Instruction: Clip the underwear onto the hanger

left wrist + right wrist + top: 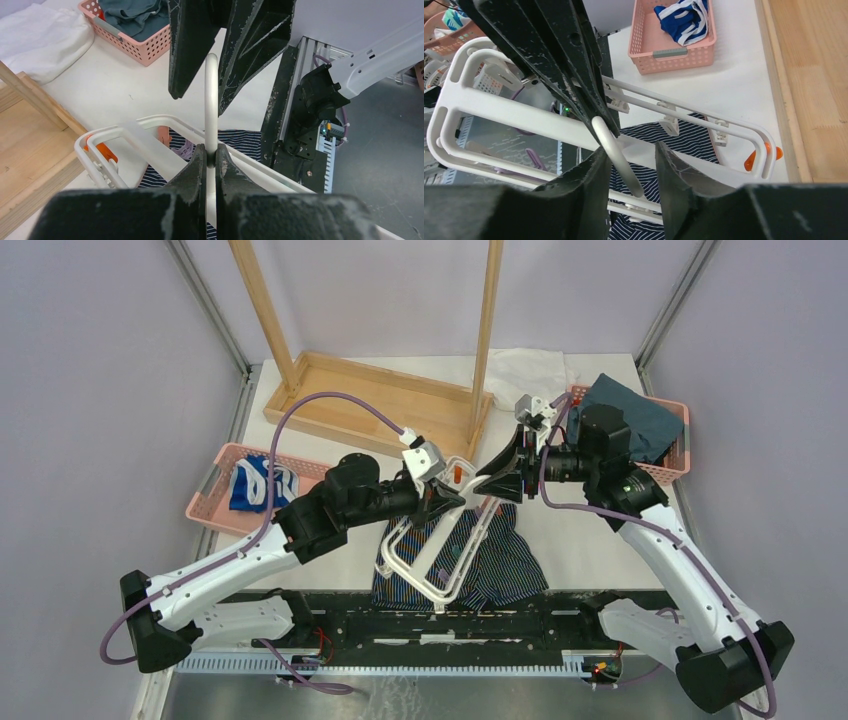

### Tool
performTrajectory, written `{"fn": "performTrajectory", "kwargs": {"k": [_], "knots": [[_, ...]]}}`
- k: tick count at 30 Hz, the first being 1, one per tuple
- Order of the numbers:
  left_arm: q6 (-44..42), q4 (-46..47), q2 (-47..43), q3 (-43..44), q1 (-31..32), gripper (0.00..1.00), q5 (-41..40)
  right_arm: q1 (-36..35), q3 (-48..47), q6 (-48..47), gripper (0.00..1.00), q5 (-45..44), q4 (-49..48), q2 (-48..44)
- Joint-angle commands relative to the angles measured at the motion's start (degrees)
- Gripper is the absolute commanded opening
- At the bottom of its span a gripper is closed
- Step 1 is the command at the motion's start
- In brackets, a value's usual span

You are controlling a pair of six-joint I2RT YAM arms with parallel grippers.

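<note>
The white hanger (470, 548) hangs tilted above the table between both arms. My left gripper (455, 498) is shut on the stem of its hook (211, 100), pinched between the fingertips in the left wrist view (211, 152). My right gripper (490, 480) faces it from the right. Its jaws stand open around the hook's curved end (614, 150), which lies against one finger with a gap to the other. The underwear (500, 565), dark navy with pinstripes, lies flat on the table under the frame (684, 135). An orange clip (750, 159) dangles at one end of the frame.
A wooden rack's base (380, 405) and posts stand behind. At the left, a pink basket (215, 495) holds a blue-and-white garment (258, 483). Another pink basket (678, 455) at the right holds teal cloth (640, 420). White cloth (530, 370) lies at the back.
</note>
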State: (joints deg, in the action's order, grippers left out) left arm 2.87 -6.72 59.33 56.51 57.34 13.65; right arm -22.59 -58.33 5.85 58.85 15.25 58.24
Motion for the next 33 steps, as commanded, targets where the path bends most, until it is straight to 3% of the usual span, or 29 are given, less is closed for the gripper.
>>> {"fn": "performTrajectory", "kwargs": {"k": [1, 4, 9, 18, 20, 24, 33], "knots": [[-1.21, 7.07, -1.39, 3.18, 0.23, 0.03, 0.71, -0.66, -3.44, -1.51, 0.41, -0.32, -2.03, -0.56], [-1.05, 7.23, -1.69, 2.83, 0.24, 0.03, 0.33, -0.76, -3.41, -1.63, 0.32, -0.47, -2.11, -0.83], [-0.53, 7.38, -2.11, 2.64, 0.23, 0.12, -0.95, -0.74, -4.14, -1.43, 0.01, -1.01, -1.91, -1.53], [-0.01, 6.49, -3.80, 6.11, 0.27, 0.53, -6.14, -0.81, -6.25, -1.74, 0.00, -9.30, -0.28, -5.02], [-0.53, 5.07, -4.00, 8.33, 0.23, 0.66, -7.40, -0.79, -7.07, -2.33, 0.00, -12.52, 1.59, -5.17], [-1.20, 2.36, -5.53, 10.83, 0.22, 0.71, -11.72, -0.78, -8.07, -2.14, 0.00, -18.88, 4.04, -5.26], [-2.79, -2.26, -15.65, 4.78, 0.23, 0.83, -27.09, -0.77, -13.80, 0.62, 0.00, -36.94, 11.12, -2.13]]}}
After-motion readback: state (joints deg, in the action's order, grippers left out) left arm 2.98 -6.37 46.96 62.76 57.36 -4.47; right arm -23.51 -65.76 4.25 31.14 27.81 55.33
